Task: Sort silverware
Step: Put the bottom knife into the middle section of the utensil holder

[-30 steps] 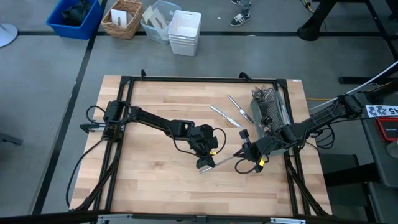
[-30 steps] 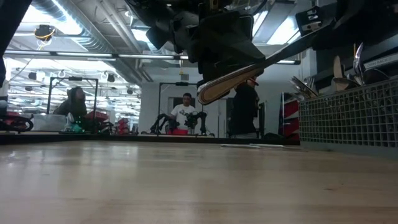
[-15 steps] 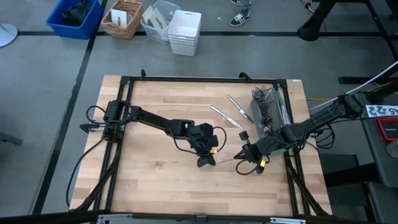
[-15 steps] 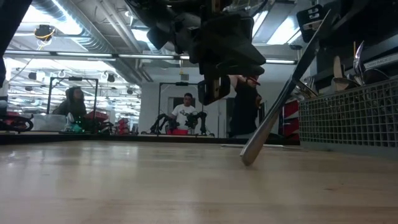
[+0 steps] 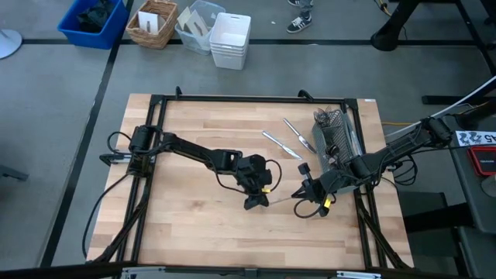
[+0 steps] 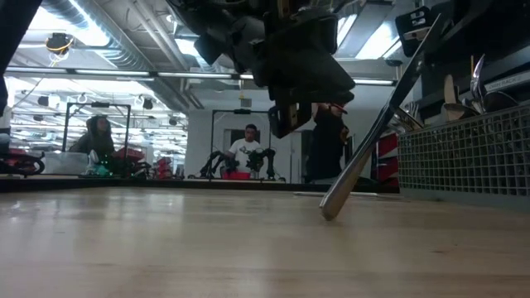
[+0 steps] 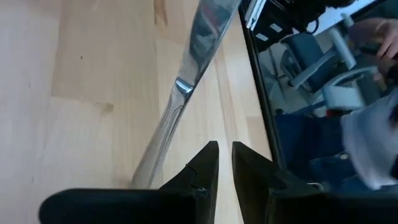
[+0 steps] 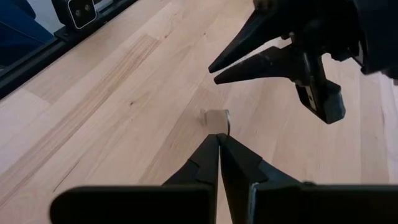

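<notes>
Two matte black jointed arms, loose black cables looping behind each end effector, left end effector (image 5: 256, 201) and right end effector (image 5: 301, 203) with tapered pointed fingers (image 8: 249, 37), small yellow tag beside each wrist

Seen from above, a wooden table (image 5: 186, 232) is being spanned by two dark arms meeting near its middle. The left gripper (image 5: 256, 201) is being held near the handle end of a slim table knife (image 5: 280, 199) — the other end of which is being gripped by the right gripper (image 5: 304, 195). Two more pieces of silverware (image 5: 288, 138) are lying loose further back, near a dark mesh caddy (image 5: 335, 137) at the right edge. Bins and a basket (image 5: 152, 23) are sitting on the floor beyond.
</notes>
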### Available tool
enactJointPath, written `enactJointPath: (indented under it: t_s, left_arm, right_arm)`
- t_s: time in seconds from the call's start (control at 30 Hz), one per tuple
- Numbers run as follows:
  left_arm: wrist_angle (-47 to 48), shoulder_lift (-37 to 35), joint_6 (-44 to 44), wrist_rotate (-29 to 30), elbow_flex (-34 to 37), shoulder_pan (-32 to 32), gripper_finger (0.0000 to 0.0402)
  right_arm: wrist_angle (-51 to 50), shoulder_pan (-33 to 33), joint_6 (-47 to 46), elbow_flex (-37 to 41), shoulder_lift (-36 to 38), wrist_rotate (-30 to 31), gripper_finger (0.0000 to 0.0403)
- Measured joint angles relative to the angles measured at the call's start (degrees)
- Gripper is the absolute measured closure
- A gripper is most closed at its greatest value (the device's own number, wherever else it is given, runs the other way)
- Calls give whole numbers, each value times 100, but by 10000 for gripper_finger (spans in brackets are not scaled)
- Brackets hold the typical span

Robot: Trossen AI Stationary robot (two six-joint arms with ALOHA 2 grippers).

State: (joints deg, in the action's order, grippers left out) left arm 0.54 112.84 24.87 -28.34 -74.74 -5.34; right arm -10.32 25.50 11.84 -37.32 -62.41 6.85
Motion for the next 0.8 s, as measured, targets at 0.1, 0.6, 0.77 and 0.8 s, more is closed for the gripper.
enactJointPath:
  t_s: [0.1, 0.6, 0.77, 0.8]
  left_arm:
    - [0, 0, -427, 373, 0, -89, 364]
    - [-137, 0, -1487, 2198, 0, -663, 364]
    - [-448, -46, -1664, 2394, 0, -813, 364]
    - [-466, -90, -1714, 2572, 0, -845, 364]
  right_arm:
    - [-1, 0, 0, 0, 0, 0, 384]
    - [-3, 0, -1, 0, 0, -2, 384]
    - [-8, 0, -1, 0, 0, -2, 384]
    - [-12, 0, -1, 0, 0, -2, 384]
